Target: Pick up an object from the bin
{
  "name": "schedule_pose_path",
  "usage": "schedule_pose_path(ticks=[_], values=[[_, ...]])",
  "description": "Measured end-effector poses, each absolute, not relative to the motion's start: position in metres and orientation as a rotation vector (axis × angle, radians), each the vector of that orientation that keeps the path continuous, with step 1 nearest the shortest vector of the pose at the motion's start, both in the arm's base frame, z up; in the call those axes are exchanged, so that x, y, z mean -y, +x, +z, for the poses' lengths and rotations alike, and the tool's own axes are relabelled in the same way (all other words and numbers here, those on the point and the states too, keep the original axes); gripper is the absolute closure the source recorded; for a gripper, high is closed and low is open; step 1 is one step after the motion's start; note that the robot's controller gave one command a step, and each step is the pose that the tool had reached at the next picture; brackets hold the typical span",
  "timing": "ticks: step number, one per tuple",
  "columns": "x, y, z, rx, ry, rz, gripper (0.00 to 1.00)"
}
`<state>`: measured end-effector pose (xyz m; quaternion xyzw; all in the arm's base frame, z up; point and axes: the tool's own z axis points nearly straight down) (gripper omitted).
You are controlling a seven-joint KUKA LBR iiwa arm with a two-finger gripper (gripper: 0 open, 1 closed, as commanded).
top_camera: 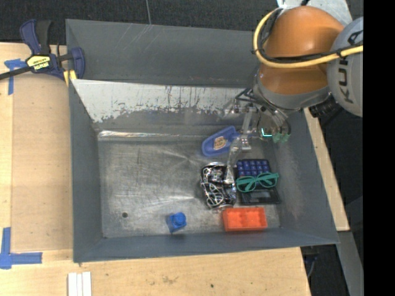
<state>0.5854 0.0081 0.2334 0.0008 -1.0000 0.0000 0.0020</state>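
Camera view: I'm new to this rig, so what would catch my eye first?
The big orange wrist cover at upper right, with the pincer below it over a cluster at the right of the bin. There a green bundled cord and a red-orange brick stand out; a small blue piece lies alone near the front.

Blk bkdrop [154, 2] behind; light bright.

A blue oval thing [217, 143] lies back right.
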Motion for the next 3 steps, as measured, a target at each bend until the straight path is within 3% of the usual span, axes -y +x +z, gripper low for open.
schedule_pose_path(ticks=[1, 2, 3], values=[[-0.008, 0.587, 0.238, 3.146, 0.002, 0.000, 1.00], [-0.008, 0.587, 0.238, 3.146, 0.002, 0.000, 1.00], [-0.011, 0.547, 0.201, 3.148, 0.043, 0.001, 1.00]])
